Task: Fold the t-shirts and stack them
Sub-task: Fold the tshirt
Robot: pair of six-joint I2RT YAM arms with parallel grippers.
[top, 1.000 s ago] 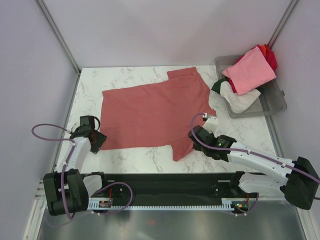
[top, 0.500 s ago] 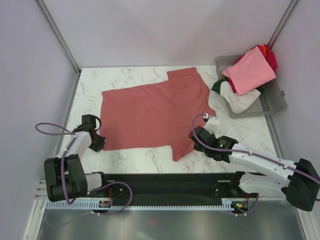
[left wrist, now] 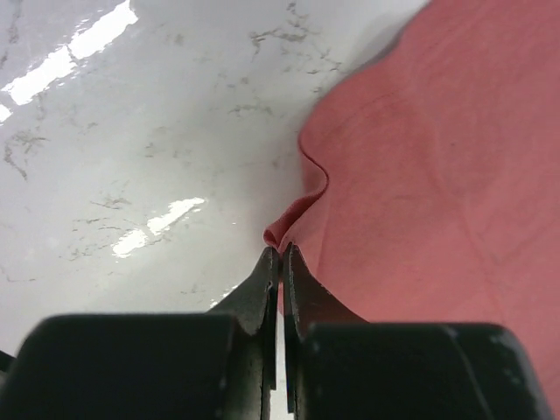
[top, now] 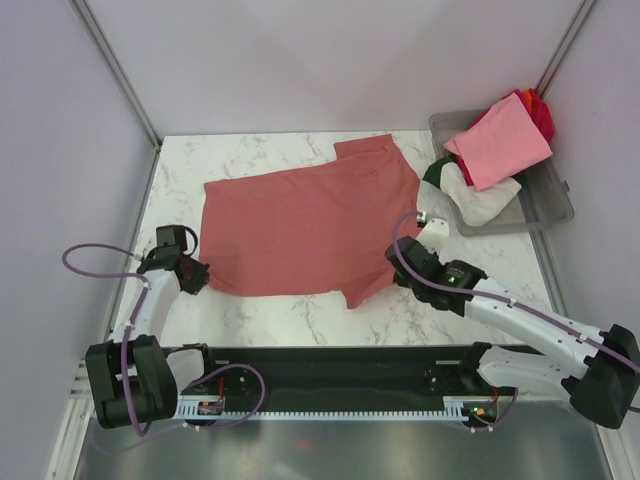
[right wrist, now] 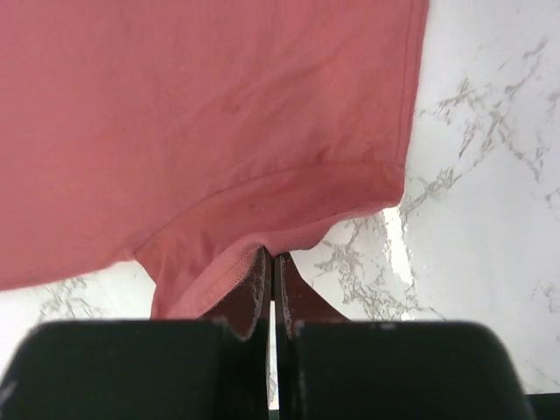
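A dusty brick-red t-shirt [top: 300,230] lies spread flat on the marble table [top: 300,315]. My left gripper [top: 198,277] sits at its near left corner. In the left wrist view the gripper [left wrist: 280,254] is shut on a small pinched fold of that corner of the shirt [left wrist: 429,157]. My right gripper [top: 397,265] is at the near right sleeve. The right wrist view shows this gripper [right wrist: 271,255] shut on the sleeve hem of the shirt [right wrist: 219,105], the cloth bunched just above the tips. More t-shirts, light pink [top: 497,140], bright red [top: 541,115], white [top: 480,200] and dark green [top: 434,172], are piled at the right.
The pile rests in and over a clear grey plastic tub [top: 545,212] at the table's far right corner. Purple walls and metal frame posts close in the back and sides. Bare marble runs along the near edge in front of the shirt.
My left gripper has closed on the shirt's near left corner. My right gripper, still shut on the sleeve, has shifted slightly right and away, drawing the sleeve with it.
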